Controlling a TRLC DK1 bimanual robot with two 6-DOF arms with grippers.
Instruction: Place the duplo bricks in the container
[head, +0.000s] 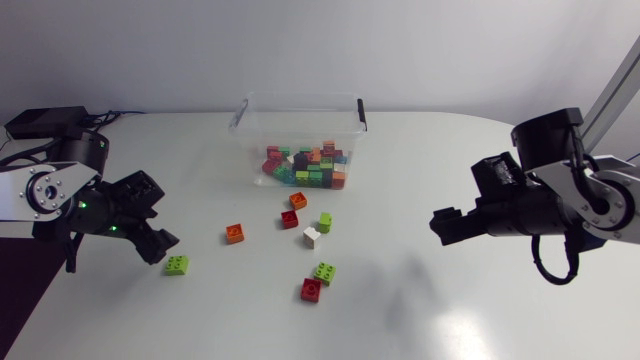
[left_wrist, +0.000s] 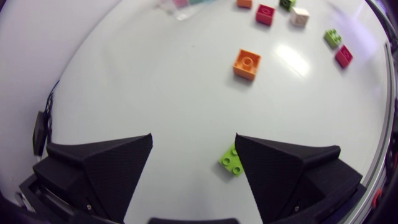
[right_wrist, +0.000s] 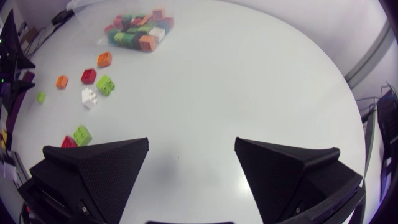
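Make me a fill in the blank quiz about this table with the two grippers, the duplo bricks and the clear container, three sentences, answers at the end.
1. The left gripper and the right gripper both have their fingers ___.
2. The brick lying closest to the left gripper is lime ___ in colour.
3. ___ loose bricks lie on the table outside the container.

Missing words: open; green; eight.

On my white table (head: 430, 320) I see a lime brick (head: 176, 264) at eight o'clock, an orange brick (head: 234, 233), a white brick (head: 312, 237) and a red brick (head: 310, 290) at six. The clear container (head: 250, 148) holds multicoloured bricks (head: 305, 166).
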